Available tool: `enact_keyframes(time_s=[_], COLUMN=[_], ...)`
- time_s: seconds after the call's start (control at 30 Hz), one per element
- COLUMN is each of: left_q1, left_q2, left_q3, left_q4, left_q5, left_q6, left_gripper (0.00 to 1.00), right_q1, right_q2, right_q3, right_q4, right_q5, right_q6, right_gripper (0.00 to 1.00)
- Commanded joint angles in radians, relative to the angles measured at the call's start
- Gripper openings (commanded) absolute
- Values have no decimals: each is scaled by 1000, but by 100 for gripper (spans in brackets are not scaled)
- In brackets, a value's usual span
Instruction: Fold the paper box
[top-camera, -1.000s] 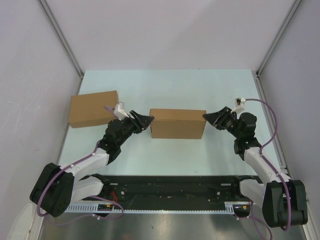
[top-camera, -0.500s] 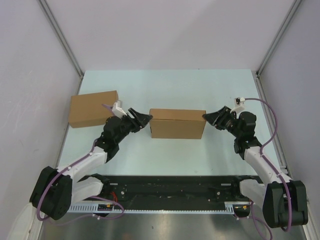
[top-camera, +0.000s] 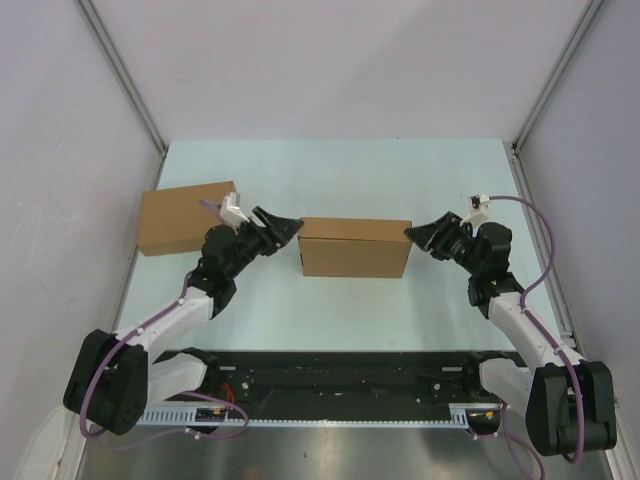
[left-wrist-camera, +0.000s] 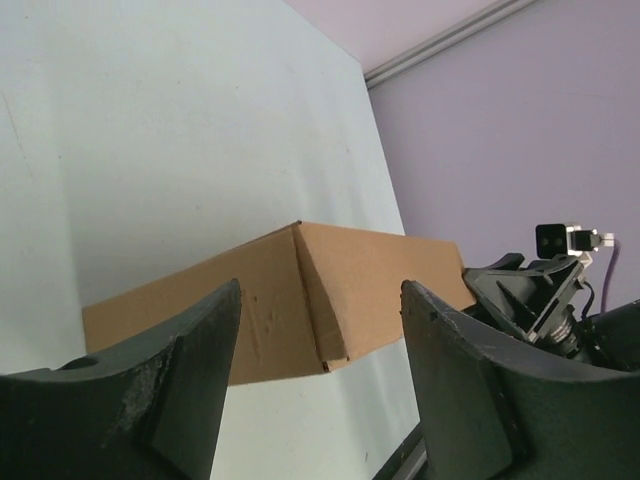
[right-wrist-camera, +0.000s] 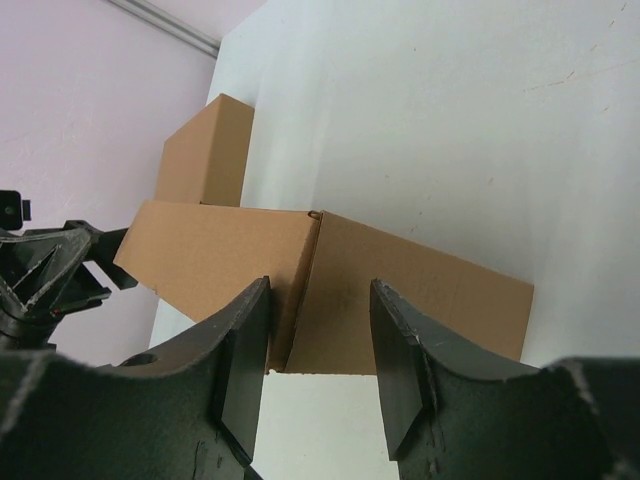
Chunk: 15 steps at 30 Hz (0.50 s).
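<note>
The paper box (top-camera: 355, 250) stands as a closed brown rectangular box in the middle of the table. My left gripper (top-camera: 284, 229) is open just off its left end, nothing between the fingers. In the left wrist view the paper box (left-wrist-camera: 375, 275) lies beyond the open left gripper (left-wrist-camera: 320, 292), a corner edge facing it. My right gripper (top-camera: 421, 236) is open close to the box's right end; whether it touches cannot be told. The right wrist view shows the paper box (right-wrist-camera: 410, 300) ahead of the open right gripper (right-wrist-camera: 320, 290), which is empty.
A second plain brown box (top-camera: 186, 218) sits at the table's left edge, behind my left arm; the right wrist view shows this plain box (right-wrist-camera: 205, 150) behind the paper box. Pale walls and metal rails (top-camera: 130, 85) close in the table.
The left gripper has risen slightly at the box's left end and opened wider. The right gripper has opened a little and otherwise stayed put. The box has not moved.
</note>
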Motion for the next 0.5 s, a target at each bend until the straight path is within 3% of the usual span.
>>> enact_keyframes(time_s=[0.0, 0.17, 0.27, 0.47], left_q1=[53, 98, 101, 102], left_q2=[70, 262, 339, 342], left_q3=[0, -43, -45, -54], left_q4=[181, 506, 617, 616], left_q5=[145, 305, 360, 366], left_q6=[-80, -225, -275, -264], left_gripper=[69, 65, 61, 56], right_q1=[18, 23, 23, 23], right_q2=[39, 46, 48, 51], right_q3=[-23, -20, -18, -16], right_q4=[-186, -175, -178, -185], right_q5=[13, 4, 4, 10], right_q6=[-64, -63, -68, -74], right_gripper=[48, 47, 47, 47])
